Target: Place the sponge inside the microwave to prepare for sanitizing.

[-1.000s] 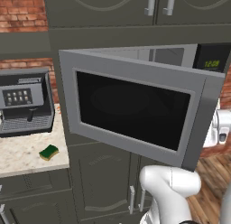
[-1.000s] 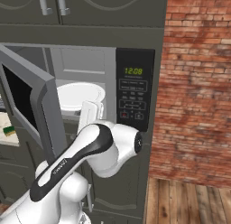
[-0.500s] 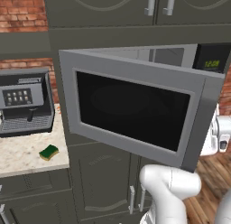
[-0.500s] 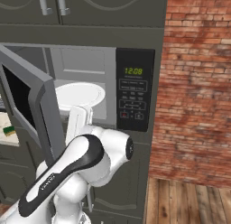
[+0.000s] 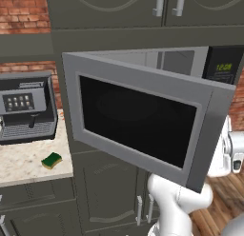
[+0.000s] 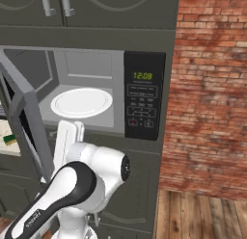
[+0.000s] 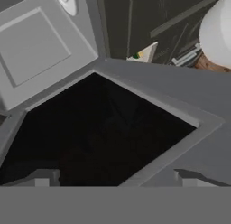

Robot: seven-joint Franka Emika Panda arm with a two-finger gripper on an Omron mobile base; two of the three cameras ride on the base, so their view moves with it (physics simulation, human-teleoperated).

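Observation:
The sponge [image 5: 51, 160], green on top with a yellow layer beneath, lies on the speckled counter [image 5: 24, 166] left of the microwave [image 6: 143, 103]. It also shows as a small block at the left edge [image 6: 7, 139] and as a speck past the door [image 7: 137, 55]. The microwave door [image 5: 138, 118] stands swung wide open, and the white round plate [image 6: 81, 102] sits bare inside. My gripper [image 7: 115, 180] is open and holds nothing. It hovers close to the door's dark glass [image 7: 103, 133], far from the sponge.
A grey coffee machine [image 5: 26, 109] stands on the counter behind the sponge. Dark cabinet doors [image 5: 109, 6] hang above the microwave, and more sit below it. A brick wall [image 6: 212, 88] rises on the right over a wooden floor [image 6: 202, 216].
The arm's elbow has sunk and swung left in the right base view, uncovering the plate. The door has swung a little, the sponge has stayed put, and the gripper has stayed open.

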